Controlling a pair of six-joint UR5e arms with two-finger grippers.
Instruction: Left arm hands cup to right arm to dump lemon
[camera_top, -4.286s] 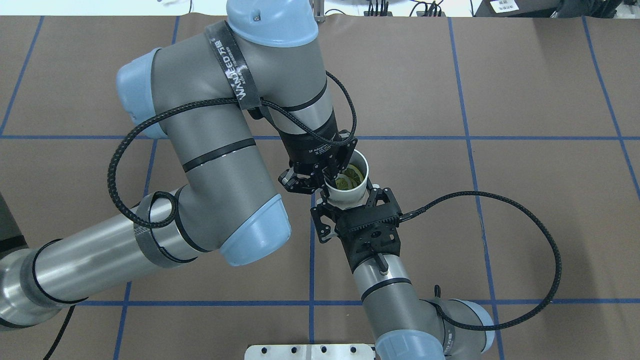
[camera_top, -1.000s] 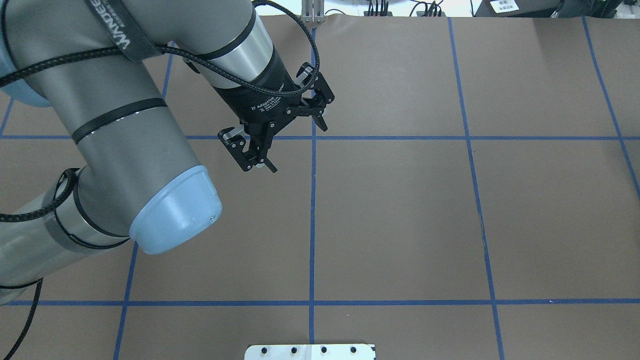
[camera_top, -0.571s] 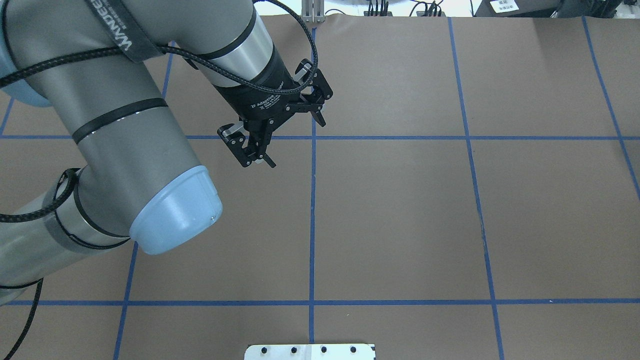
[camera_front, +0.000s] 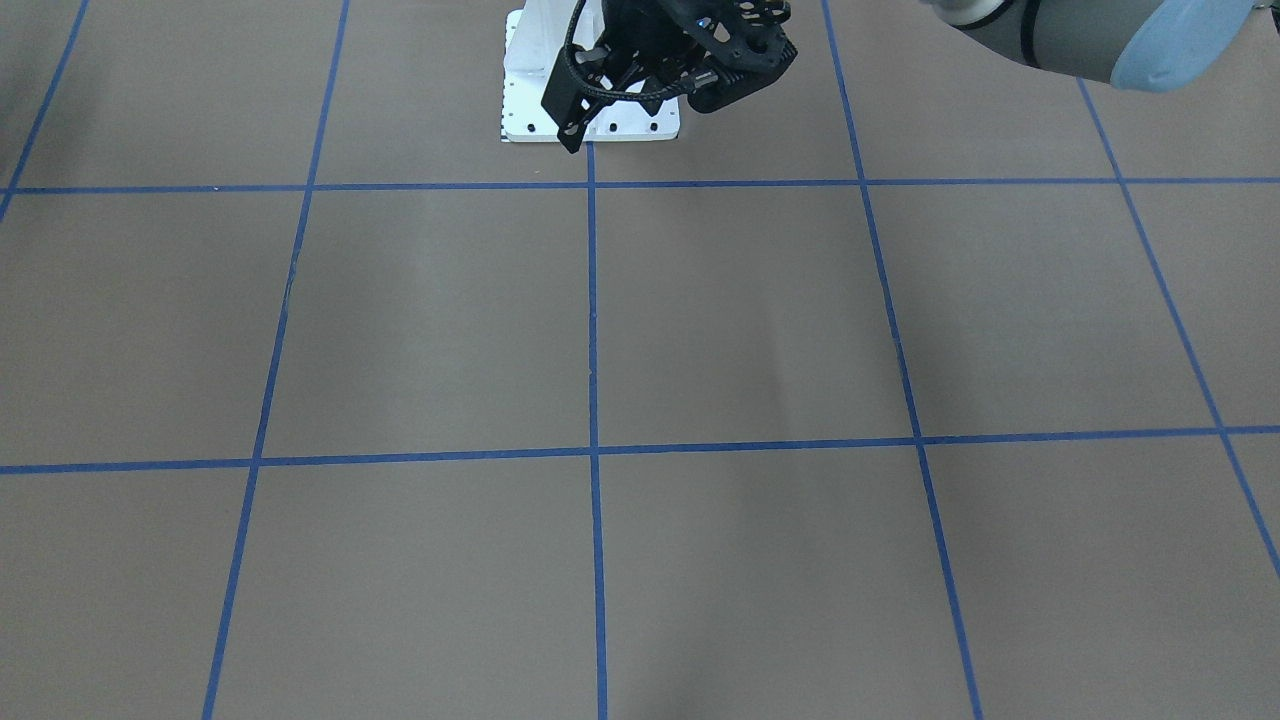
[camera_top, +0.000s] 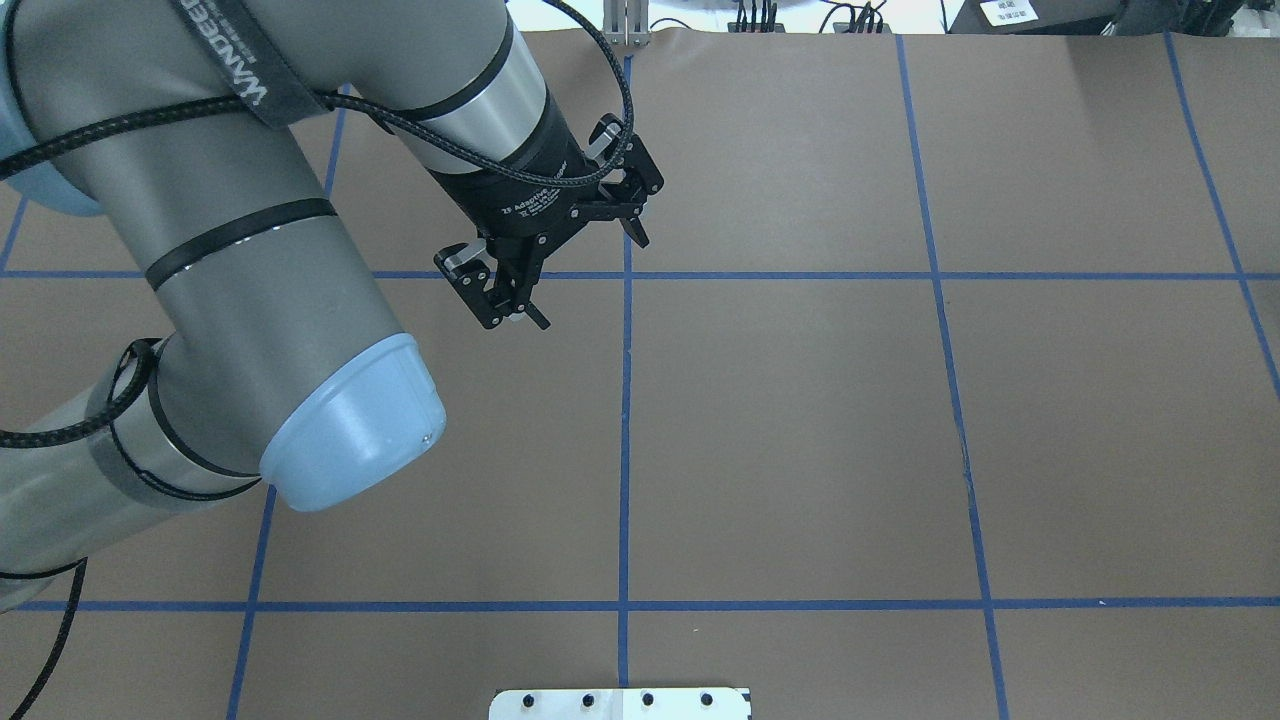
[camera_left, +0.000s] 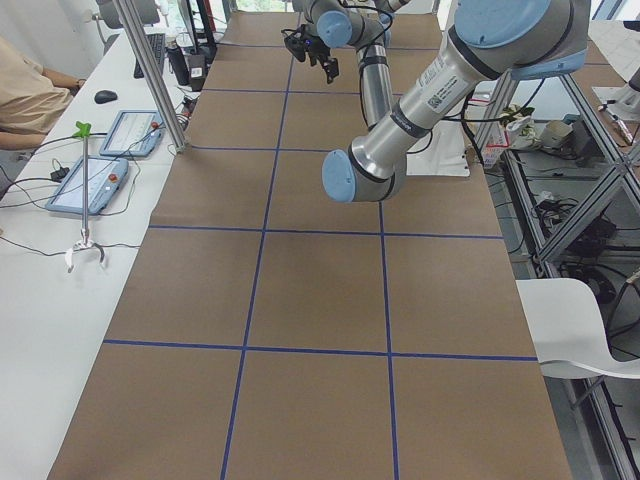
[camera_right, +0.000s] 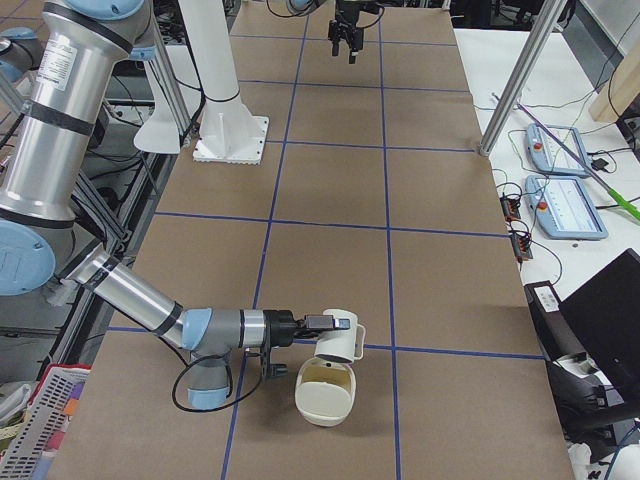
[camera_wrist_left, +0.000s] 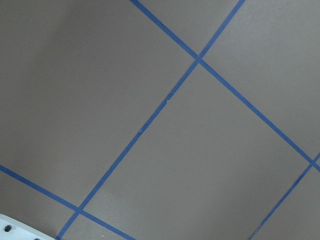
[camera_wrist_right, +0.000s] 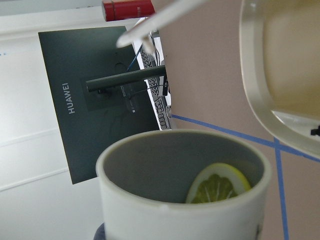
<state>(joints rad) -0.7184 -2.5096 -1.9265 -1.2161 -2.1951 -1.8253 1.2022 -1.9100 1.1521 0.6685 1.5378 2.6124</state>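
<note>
The white cup (camera_right: 340, 345) hangs just above the table's near end in the exterior right view, at the tip of my right gripper (camera_right: 318, 322). That gripper is shut on the cup. The right wrist view looks into the cup (camera_wrist_right: 150, 215); the lemon (camera_wrist_right: 218, 186), a yellow-green slice, leans on its grey inner wall. No fingers show there. My left gripper (camera_top: 590, 282) hangs open, with nothing in it, high over the middle of the table, far from the cup.
A cream bowl (camera_right: 325, 398) lies right below the cup, its rim (camera_wrist_right: 255, 75) close beside it in the right wrist view. The robot's white base plate (camera_top: 620, 703) sits at the near table edge. Control pendants (camera_right: 565, 205) and a person's arm (camera_left: 30, 90) are at the side tables.
4.3 s ago both grippers met at the cup over the table's middle. Since then the right arm and cup have left the overhead view. The open left gripper drifted slightly back over the last second.
</note>
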